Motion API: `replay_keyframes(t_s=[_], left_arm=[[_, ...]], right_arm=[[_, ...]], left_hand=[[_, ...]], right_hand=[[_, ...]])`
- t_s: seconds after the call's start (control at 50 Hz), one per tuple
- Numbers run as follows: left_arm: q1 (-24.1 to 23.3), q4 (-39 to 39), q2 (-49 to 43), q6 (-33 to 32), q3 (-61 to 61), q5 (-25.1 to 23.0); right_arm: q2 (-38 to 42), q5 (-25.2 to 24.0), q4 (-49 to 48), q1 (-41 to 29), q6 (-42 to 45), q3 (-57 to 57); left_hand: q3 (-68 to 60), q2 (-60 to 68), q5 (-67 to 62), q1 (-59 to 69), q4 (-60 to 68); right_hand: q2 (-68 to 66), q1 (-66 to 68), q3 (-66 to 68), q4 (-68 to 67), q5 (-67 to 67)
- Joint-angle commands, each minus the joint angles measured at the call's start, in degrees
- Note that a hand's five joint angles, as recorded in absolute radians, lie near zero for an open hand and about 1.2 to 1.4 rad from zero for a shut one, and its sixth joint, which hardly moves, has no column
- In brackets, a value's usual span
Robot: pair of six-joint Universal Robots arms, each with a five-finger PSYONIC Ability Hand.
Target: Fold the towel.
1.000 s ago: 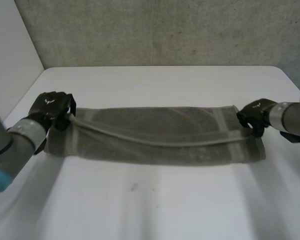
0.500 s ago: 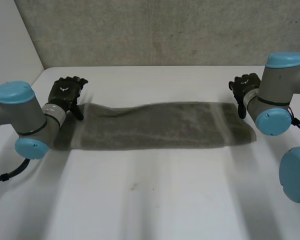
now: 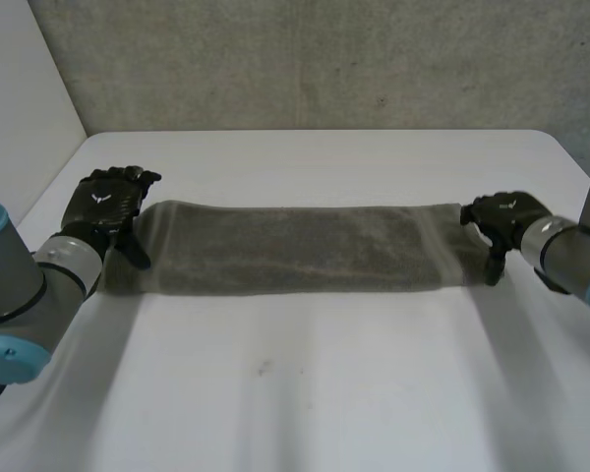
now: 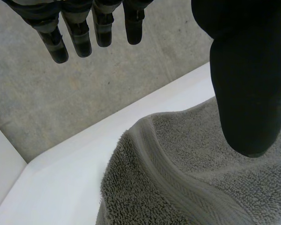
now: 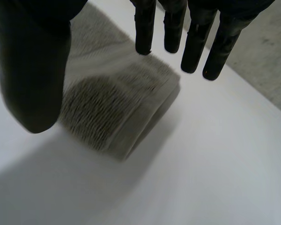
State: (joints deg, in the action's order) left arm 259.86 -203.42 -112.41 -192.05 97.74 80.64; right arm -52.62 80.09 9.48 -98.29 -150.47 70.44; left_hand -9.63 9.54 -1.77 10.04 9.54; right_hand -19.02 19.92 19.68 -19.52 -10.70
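The towel (image 3: pixel 295 248) was laid as a long folded strip on the table (image 3: pixel 305 393). The left hand (image 3: pixel 103 205) and right hand (image 3: pixel 501 216) were held spread at its ends, with nothing gripped.

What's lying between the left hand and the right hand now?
Only the towel: in the head view its long folded strip runs from the left hand to the right hand on the white table.

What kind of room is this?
Likely a robot lab or test room, not a house: a plain white table, a rough grey wall behind it, and a robot's left hand and right hand at the ends of a grey towel.
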Motion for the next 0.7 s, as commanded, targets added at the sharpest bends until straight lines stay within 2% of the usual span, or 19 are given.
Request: replay_keyframes(t_s=[0.02, 0.04, 0.06, 0.08, 0.1, 0.12, 0.22, 0.28, 0.3, 0.36, 0.4, 0.48, 0.52, 0.54, 0.58, 0.6, 0.64, 0.66, 0.7], left_arm=[[-0.1, -3.1, 0.3, 0.0, 1.8, 0.3], [-0.1, -3.1, 0.4, 0.0, 1.7, 0.5], [-0.1, -3.1, 0.4, 0.0, 1.7, 0.5], [-0.1, -3.1, 0.4, 0.0, 1.7, 0.6], [-0.1, -3.1, 0.4, 0.1, 1.9, 0.5], [-0.1, -3.1, 0.4, 0.1, 1.9, 0.5], [0.0, -2.9, 0.4, 0.6, 2.4, 0.5], [0.1, -2.9, 0.4, 0.7, 2.7, 0.5], [0.2, -2.9, 0.5, 0.7, 2.8, 0.5], [0.4, -2.9, 1.3, 0.7, 2.9, 0.5], [0.6, -2.9, 1.8, 0.8, 3.1, 0.6], [1.0, -2.9, 2.5, 1.9, 3.4, 0.5], [1.0, -2.9, 2.9, 2.6, 3.5, 0.5], [1.0, -2.8, 3.2, 3.2, 3.5, 0.5], [1.1, -2.9, 3.3, 3.6, 3.5, 0.5], [1.1, -2.8, 3.4, 4.0, 3.5, 0.4], [1.1, -2.8, 3.4, 4.2, 3.5, 0.4], [1.1, -2.8, 3.4, 4.3, 3.5, 0.4], [1.1, -2.8, 3.4, 4.3, 3.6, 0.4]], right_arm=[[4.9, 0.1, -7.4, 0.9, 2.7, 2.9], [4.9, 0.1, -7.4, 0.9, 2.7, 2.9], [5.5, 0.2, -8.4, 1.0, 2.9, 2.5], [6.1, 0.5, -9.5, 1.0, 3.1, 2.0], [6.1, 0.5, -9.5, 1.0, 3.1, 2.0], [6.5, 1.3, -9.9, 1.0, 3.1, 1.1], [4.4, 6.5, -9.5, 2.9, 4.0, 0.1], [2.3, 8.6, -8.2, 5.8, 8.0, 0.0], [1.5, 8.9, -6.9, 7.3, 12.2, -0.1], [0.9, 9.7, -5.9, 9.1, 16.3, -0.2], [-1.1, 9.7, -5.6, 10.5, 23.2, -1.4], [-2.9, 9.6, -6.1, 8.9, 22.1, -4.5], [-4.7, 9.0, -6.1, 2.7, 16.7, -8.7], [-4.7, 8.9, -6.1, 2.7, 16.7, -8.7], [-4.3, 7.7, -6.7, -6.2, 13.1, -11.7], [-4.3, 7.7, -6.8, -6.3, 13.1, -11.7], [-1.8, 5.7, -7.8, -16.2, 13.4, -13.8], [-1.8, 5.7, -7.8, -16.2, 13.4, -13.8], [1.8, 3.7, -9.7, -25.8, 14.8, -14.7]], left_hand=[[-0.4, 0.5, 1.8, 0.0, 0.5], [-0.4, 0.5, 1.8, 0.0, 0.5], [-0.4, 0.5, 1.8, 0.0, 0.5], [-0.4, 0.5, 1.8, 0.0, 0.5], [-0.4, 0.5, 1.8, 0.0, 0.5], [-0.4, 0.5, 1.8, 0.0, 0.5], [-0.4, 0.5, 1.8, 0.0, 0.5], [-0.4, 0.5, 1.8, 0.0, 0.5], [-0.4, 0.5, 1.8, 0.0, 0.5], [-0.4, 0.5, 1.8, 0.0, 0.5], [-0.4, 0.5, 1.8, 0.0, 0.5], [-0.4, 0.5, 1.8, 0.0, 0.5], [-0.4, 0.5, 1.8, 0.0, 0.5], [-0.4, 0.5, 1.8, 0.0, 0.5], [-0.4, 0.5, 1.8, 0.0, 0.5], [-0.4, 0.5, 1.8, 0.0, 0.5], [-0.4, 0.5, 1.8, 0.0, 0.5], [-0.4, 0.5, 1.8, 0.0, 0.5], [-0.4, 0.5, 1.8, 0.0, 0.5]], right_hand=[[-14.2, 13.3, 13.6, -13.7, -12.5], [-14.3, 13.4, 13.6, -13.8, -12.6], [-21.3, 20.4, 20.6, -20.8, -19.6], [-38.3, 37.4, 37.7, -37.8, -36.6], [-38.5, 37.6, 37.8, -38.0, -36.8], [-60.8, 59.9, 60.1, -60.3, -59.1], [-61.0, 60.1, 60.3, -60.5, -59.3], [-61.0, 60.1, 60.3, -60.5, -59.3], [-61.0, 60.1, 60.3, -60.5, -59.3], [-61.0, 60.1, 60.3, -60.5, -59.3], [-61.0, 60.1, 60.3, -60.5, -59.3], [-61.0, 60.1, 60.3, -60.5, -59.3], [-61.0, 60.1, 60.3, -60.5, -59.3], [-61.0, 60.1, 60.3, -60.5, -59.3], [-61.0, 60.1, 60.3, -60.5, -59.3], [-61.0, 60.1, 60.3, -60.5, -59.3], [-61.0, 60.1, 60.3, -60.5, -59.3], [-61.0, 60.1, 60.3, -60.5, -59.3], [-61.0, 60.1, 60.3, -60.5, -59.3]])
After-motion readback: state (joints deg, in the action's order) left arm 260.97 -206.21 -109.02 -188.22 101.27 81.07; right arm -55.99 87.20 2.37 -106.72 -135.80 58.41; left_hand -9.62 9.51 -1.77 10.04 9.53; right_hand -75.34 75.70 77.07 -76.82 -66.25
